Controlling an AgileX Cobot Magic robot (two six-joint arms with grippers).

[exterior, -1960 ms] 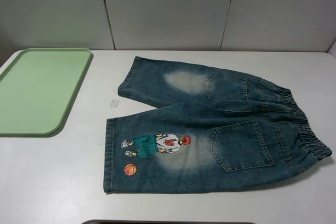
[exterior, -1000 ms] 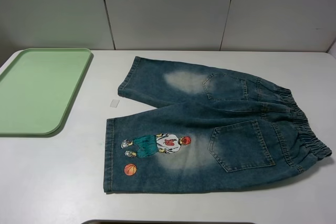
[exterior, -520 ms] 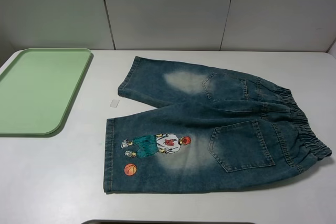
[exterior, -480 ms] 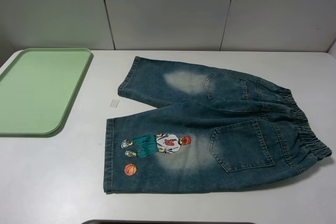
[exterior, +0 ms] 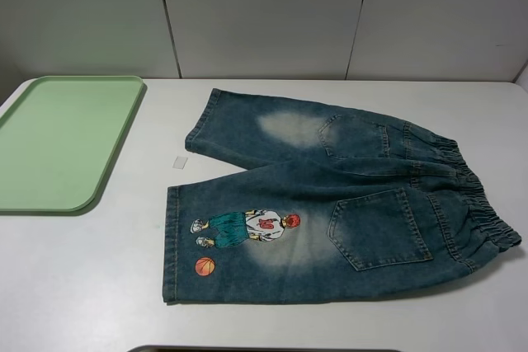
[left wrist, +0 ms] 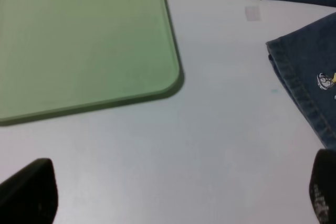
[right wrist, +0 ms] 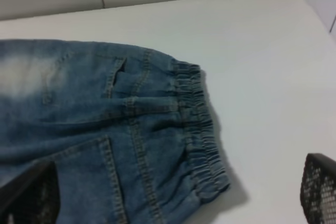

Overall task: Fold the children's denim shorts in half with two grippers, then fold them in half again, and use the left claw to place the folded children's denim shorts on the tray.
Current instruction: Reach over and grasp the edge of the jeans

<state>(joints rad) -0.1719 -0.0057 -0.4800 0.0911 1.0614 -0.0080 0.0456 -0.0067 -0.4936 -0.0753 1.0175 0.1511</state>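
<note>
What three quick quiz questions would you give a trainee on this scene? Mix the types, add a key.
1. True or false: the denim shorts lie spread out, unfolded, on the table, apart from the tray.
2. Multiple choice: in the exterior high view, the waistband lies at which end of the shorts? A) the end nearest the tray B) the right end, away from the tray C) tucked underneath, hidden
3. Short answer: what do the left pincer and the right pincer hold?

Key: 1 true; 2 B; 3 nothing, both stand open.
</note>
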